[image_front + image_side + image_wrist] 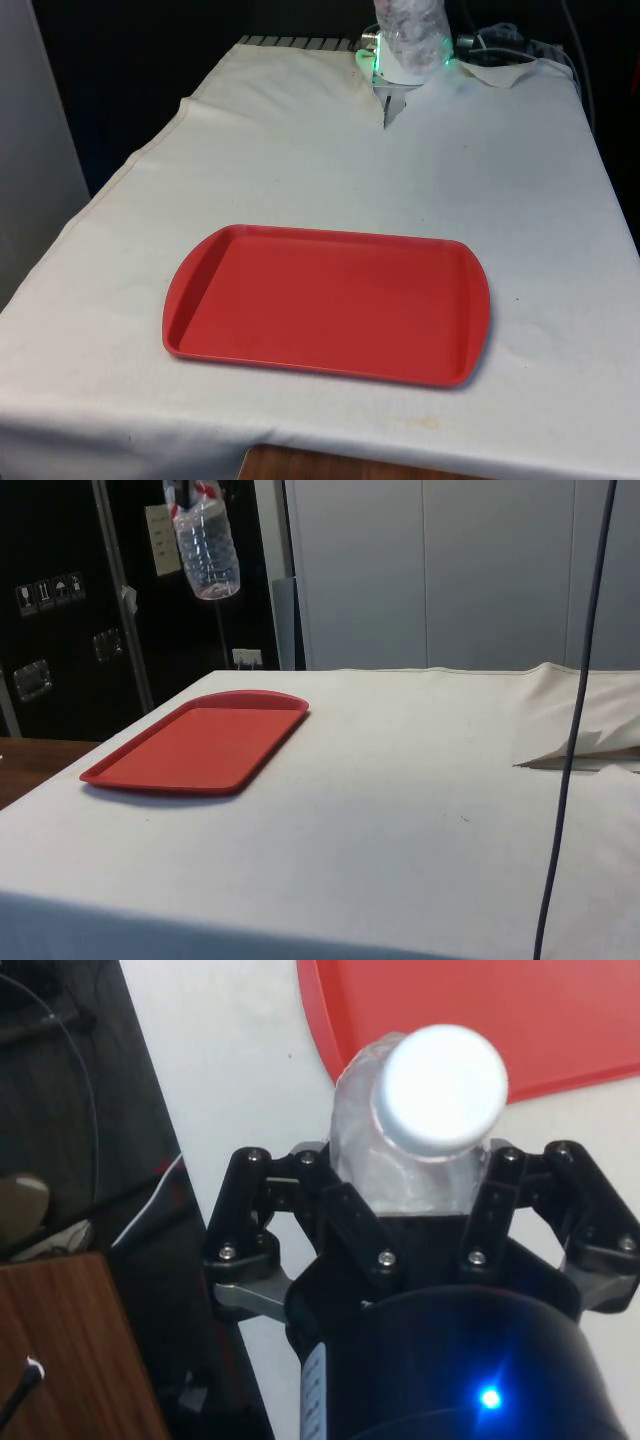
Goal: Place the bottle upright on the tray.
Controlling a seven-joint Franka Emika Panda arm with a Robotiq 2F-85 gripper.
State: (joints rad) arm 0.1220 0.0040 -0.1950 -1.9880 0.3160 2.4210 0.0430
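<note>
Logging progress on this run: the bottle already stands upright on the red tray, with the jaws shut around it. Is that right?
Not quite. The bottle is not on the red tray yet: the side view shows it hanging in the air, well above the tray. The jaws of the gripper are indeed shut around it.

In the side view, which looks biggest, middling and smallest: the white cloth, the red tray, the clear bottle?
Largest to smallest, as they look in the side view:
1. white cloth
2. red tray
3. clear bottle, hanging in the air above the tray; its top is cut off by the picture's edge, so its full size is unsure.
</note>
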